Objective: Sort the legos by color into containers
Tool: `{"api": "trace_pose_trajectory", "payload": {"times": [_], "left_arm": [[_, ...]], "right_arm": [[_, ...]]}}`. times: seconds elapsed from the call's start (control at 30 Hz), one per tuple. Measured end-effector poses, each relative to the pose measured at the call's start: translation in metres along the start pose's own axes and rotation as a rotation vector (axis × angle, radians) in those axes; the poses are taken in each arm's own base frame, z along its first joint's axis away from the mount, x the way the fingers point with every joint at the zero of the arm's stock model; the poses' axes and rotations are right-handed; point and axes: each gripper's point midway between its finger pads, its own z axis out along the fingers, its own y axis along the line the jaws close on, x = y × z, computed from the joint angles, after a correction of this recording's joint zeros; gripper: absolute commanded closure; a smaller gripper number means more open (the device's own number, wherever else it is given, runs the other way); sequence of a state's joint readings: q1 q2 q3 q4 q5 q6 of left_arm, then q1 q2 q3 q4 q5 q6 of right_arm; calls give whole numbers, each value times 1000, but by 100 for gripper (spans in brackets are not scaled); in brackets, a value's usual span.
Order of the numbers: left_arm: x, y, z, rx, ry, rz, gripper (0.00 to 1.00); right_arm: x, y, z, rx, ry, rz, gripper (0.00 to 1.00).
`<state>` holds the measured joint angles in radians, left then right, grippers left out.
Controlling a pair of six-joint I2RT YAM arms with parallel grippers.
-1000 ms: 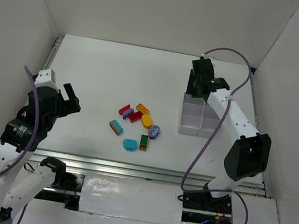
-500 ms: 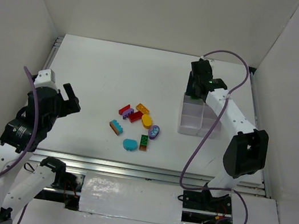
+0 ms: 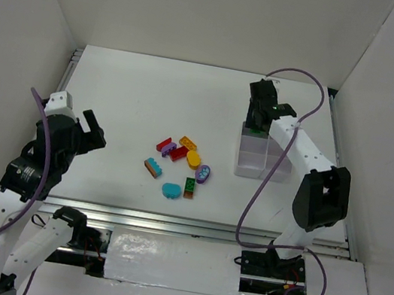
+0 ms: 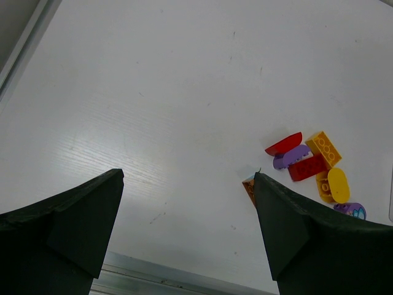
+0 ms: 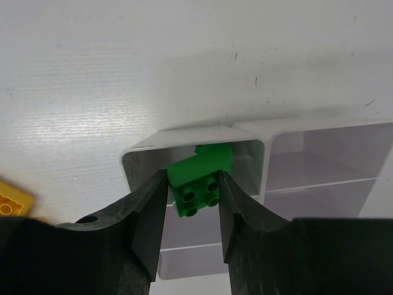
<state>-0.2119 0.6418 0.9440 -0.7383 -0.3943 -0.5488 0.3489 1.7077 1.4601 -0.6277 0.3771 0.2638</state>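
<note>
About nine bricks point(image 3: 178, 153) lie near one tray point(image 3: 250, 170). The right claw point(image 5: 191, 198) pinches one green brick point(image 5: 200, 183); the left claw point(image 4: 188, 174) gapes wide.

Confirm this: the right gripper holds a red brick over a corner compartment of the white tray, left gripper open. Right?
Wrong colour: the right wrist view shows the brick in the right gripper is green, not red. The rest holds: corner compartment of the white tray, left gripper open.

Nine legos point(image 3: 178, 153) sit on the surface point(image 3: 128, 105): two red, two purple, two yellow, two teal, one green. There is one more green lego point(image 5: 198, 184) and one tray point(image 3: 248, 168).
</note>
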Motion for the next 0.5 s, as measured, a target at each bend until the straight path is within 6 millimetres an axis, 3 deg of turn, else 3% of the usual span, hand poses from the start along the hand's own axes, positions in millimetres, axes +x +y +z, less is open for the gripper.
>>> {"api": "trace_pose_trajectory", "payload": {"times": [0.3,0.5], "left_arm": [[-1,0,-1,2,-4,-2,1],[-1,0,-1,2,-4,-2,1]], "right_arm": [[4,1,1,-6,11,1,36],[6,8,0,-42,22,5,35]]}}
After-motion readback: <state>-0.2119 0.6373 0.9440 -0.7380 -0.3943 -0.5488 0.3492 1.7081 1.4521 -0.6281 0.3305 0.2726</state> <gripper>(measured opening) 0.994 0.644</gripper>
